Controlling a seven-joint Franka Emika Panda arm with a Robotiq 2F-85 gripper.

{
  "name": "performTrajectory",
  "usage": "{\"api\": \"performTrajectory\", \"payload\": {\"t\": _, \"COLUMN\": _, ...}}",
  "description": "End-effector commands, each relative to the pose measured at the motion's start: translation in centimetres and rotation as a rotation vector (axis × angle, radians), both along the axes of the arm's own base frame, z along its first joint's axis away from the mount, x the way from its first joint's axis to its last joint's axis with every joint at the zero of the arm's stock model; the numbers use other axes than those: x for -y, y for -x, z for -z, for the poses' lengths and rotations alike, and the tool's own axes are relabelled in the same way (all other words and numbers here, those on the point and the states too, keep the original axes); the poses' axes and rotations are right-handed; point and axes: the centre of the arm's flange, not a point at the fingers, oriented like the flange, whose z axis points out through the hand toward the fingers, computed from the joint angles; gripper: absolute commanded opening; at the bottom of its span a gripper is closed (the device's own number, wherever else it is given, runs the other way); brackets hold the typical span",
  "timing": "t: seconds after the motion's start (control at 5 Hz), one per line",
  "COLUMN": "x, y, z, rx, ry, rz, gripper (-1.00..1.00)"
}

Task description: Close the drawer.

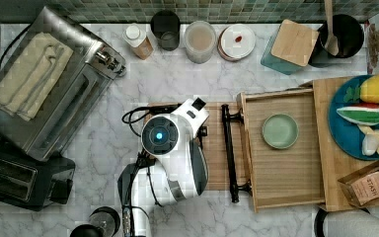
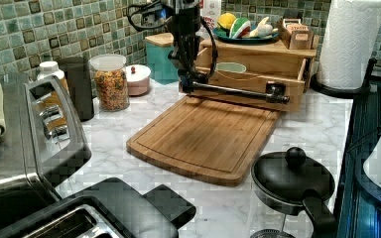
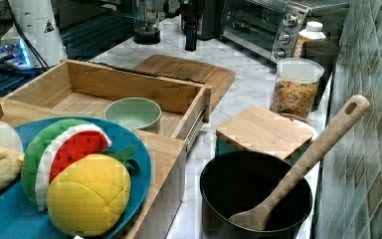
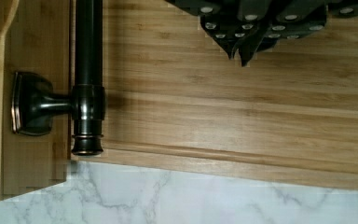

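Counted on the marble table (image 1: 197, 79)
One open drawer (image 1: 282, 173) holding one green bowl (image 1: 280, 131); one cutting board (image 2: 203, 136); one blue plate (image 1: 343, 131); one toaster oven (image 1: 59, 94); one black toaster (image 1: 22, 177); one cereal jar (image 2: 111, 82); one paper towel roll (image 2: 349, 42); one black pot (image 3: 253, 199) with one wooden spoon (image 3: 313, 149)

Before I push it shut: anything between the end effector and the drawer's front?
Just the black handle bar on the drawer front; the end effector hangs over the cutting board beside it, wrist view.
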Motion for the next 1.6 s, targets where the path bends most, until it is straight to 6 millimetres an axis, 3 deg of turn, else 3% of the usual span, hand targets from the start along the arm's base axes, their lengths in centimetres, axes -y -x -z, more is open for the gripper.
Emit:
{"api": "performTrajectory", "payload": {"t": 0.2, "x": 0.5, "y": 1.5, "z": 6.0, "rx": -0.066, "ry": 0.031, "rz": -0.011, "gripper": -1.00}}
{"api": "performTrajectory", "payload": {"t": 0.6, "x": 2.9, "y": 2.0, "z": 6.2, "rx": -0.059, "ry": 0.030, "rz": -0.026, "gripper": -1.00}}
{"api": "performTrajectory", "payload": {"t": 0.8, "x": 5.3, "y": 2.1, "z": 5.9, "rx": -0.059, "ry": 0.018, "rz": -0.042, "gripper": -1.00}}
{"api": "performTrajectory", "payload": {"t": 1.2, "x": 10.7, "y": 1.9, "z": 5.5, "rx": -0.047, "ry": 0.012, "rz": -0.048, "gripper": -1.00}}
{"api": "performTrajectory", "payload": {"t": 1.6, "x": 17.6, "y": 2.1, "z": 4.0, "rx": -0.037, "ry": 0.015, "rz": -0.059, "gripper": -1.00}}
